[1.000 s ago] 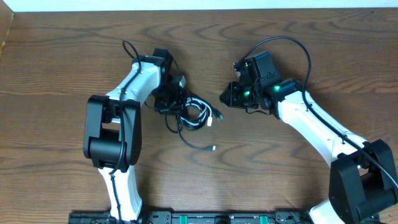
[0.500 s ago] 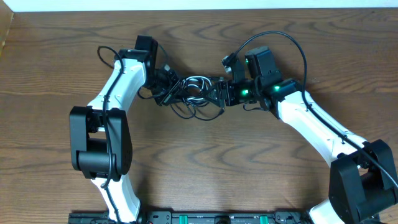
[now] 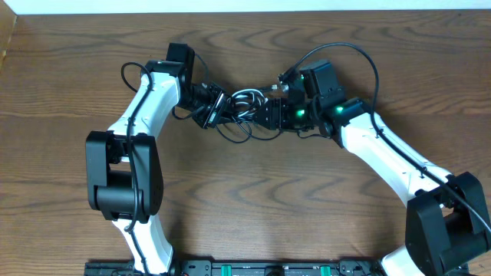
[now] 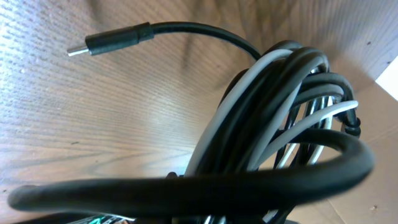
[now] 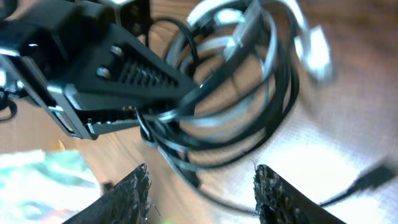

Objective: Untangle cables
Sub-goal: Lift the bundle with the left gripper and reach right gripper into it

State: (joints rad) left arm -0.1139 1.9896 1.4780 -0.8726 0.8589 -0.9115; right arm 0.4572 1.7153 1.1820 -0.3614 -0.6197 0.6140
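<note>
The cables [image 3: 242, 115] are a tangled bundle of thin black cords and one white cord, between the two grippers at the middle of the table. My left gripper [image 3: 216, 107] is shut on the bundle's left side; in the right wrist view its black jaws [image 5: 177, 87] pinch several strands [image 5: 249, 81]. In the left wrist view the coils [image 4: 267, 124] fill the frame and hide the jaws, and a black plug end [image 4: 112, 42] sticks out over the wood. My right gripper [image 3: 266, 115] is open at the bundle's right side, its fingertips [image 5: 202, 183] apart just short of the cords.
The brown wooden table [image 3: 92, 69] runs under everything. A thick black arm wire [image 3: 360, 57] loops above the right wrist, and another [image 3: 130, 73] curls beside the left wrist. The arm bases stand at the front edge.
The left gripper has carried the bundle up and away from the front edge. The right gripper has moved left until it reaches the bundle. Little has changed in the last half second.
</note>
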